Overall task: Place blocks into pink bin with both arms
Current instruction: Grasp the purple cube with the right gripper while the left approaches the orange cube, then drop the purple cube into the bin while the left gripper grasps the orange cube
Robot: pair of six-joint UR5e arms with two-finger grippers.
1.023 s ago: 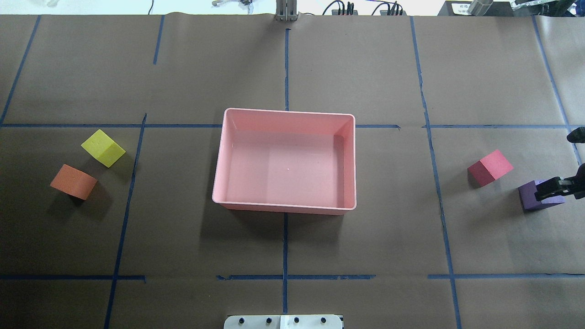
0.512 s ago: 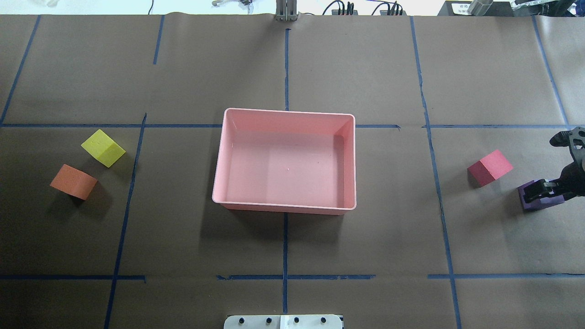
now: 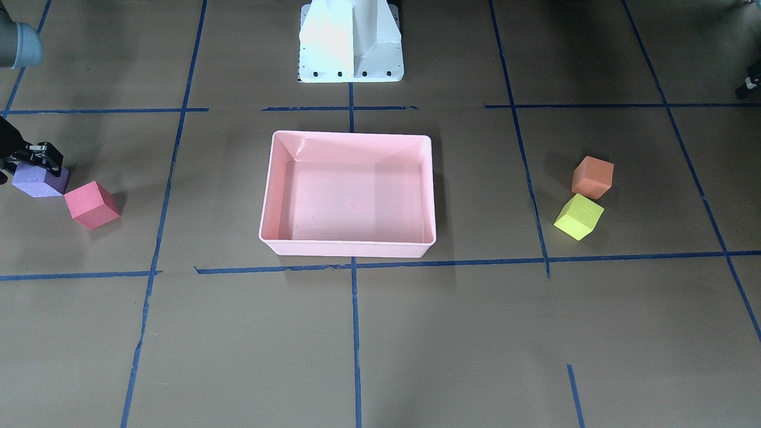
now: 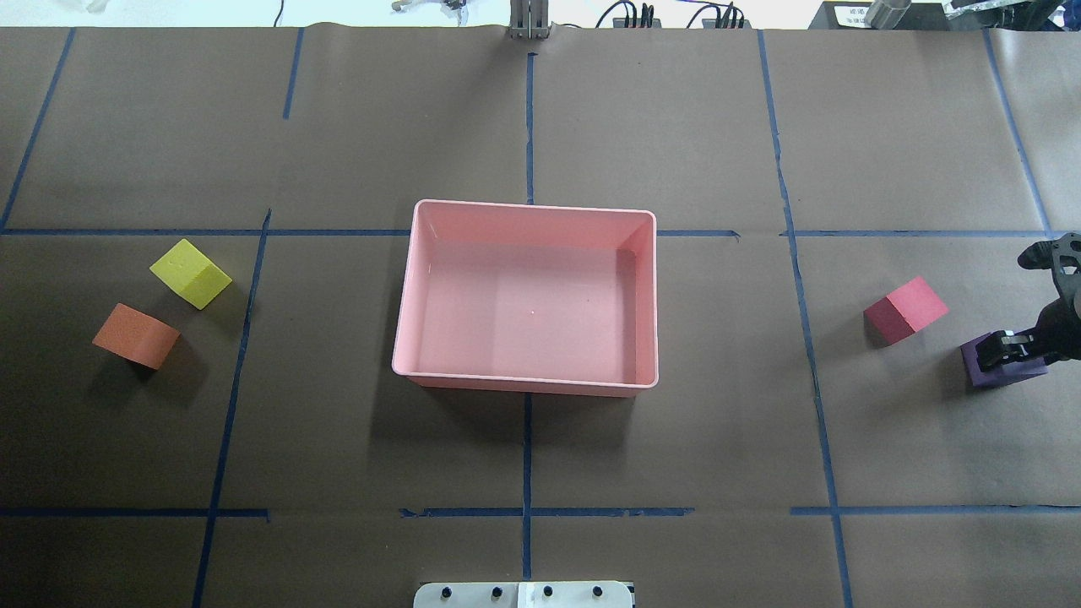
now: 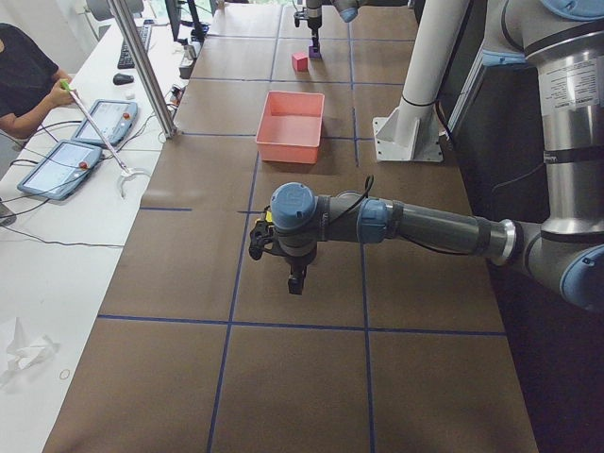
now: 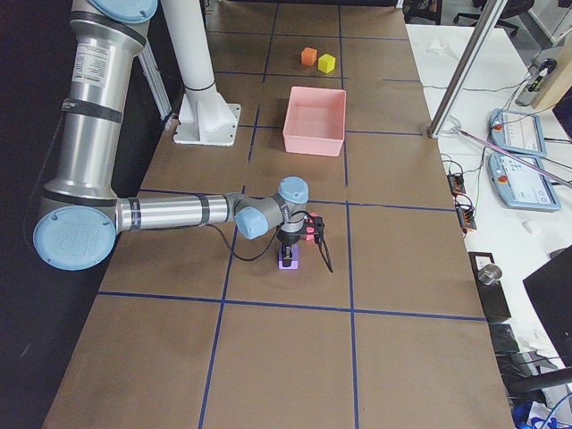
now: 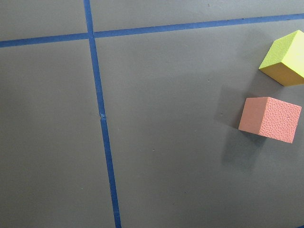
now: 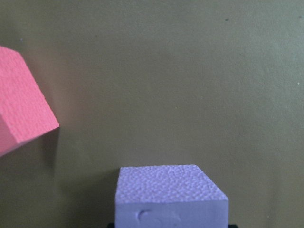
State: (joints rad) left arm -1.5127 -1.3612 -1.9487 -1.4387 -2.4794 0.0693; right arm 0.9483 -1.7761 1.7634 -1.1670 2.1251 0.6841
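Toward the table's [image 4: 676, 464] left edge: orange block [image 4: 135, 336] and yellow-green block [image 4: 191, 274], nearest the left pincer [image 5: 295, 279] (grip cannot be told). Centre: pink bin [image 4: 405, 338], holding no block. Toward the right edge: red-pink block [image 4: 905, 309]; right pincer [image 4: 1009, 348] directly over the purple block [image 4: 1005, 373], closure not discernible.

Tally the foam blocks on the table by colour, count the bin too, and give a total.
Purple block: 1
Red-pink block: 1
Orange block: 1
Yellow-green block: 1
Pink bin: 1
Total: 5 things, 4 of them blocks, none inside the bin.
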